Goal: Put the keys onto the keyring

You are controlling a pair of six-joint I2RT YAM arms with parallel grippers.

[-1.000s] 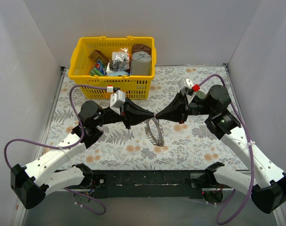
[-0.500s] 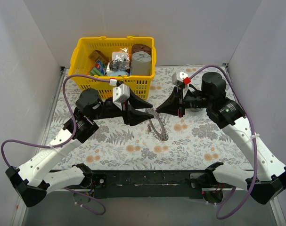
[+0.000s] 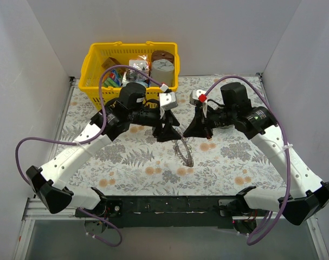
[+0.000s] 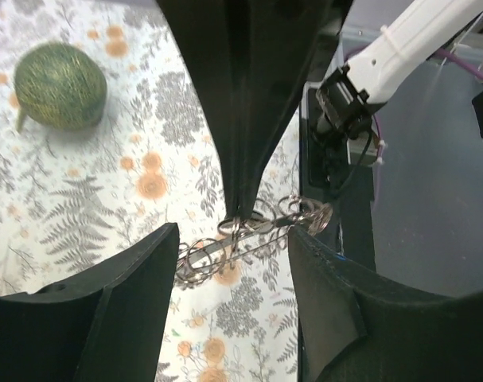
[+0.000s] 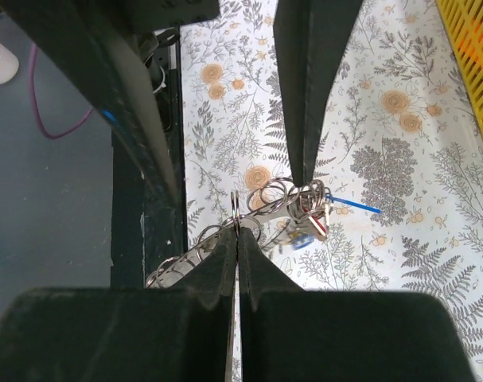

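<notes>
Handover step, I judge: my right fingers [image 5: 238, 245] clamp the keyring [image 4: 205, 256], left fingers [image 3: 168, 136] spread around it; next, close the left on it and let go with the right.

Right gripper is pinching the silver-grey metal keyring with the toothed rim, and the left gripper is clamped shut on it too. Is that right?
Not quite. The left gripper is open, not shut: the left wrist view shows its fingers standing apart on either side of the silver-grey metal keyring. The right gripper is indeed pinching the keyring.
</notes>
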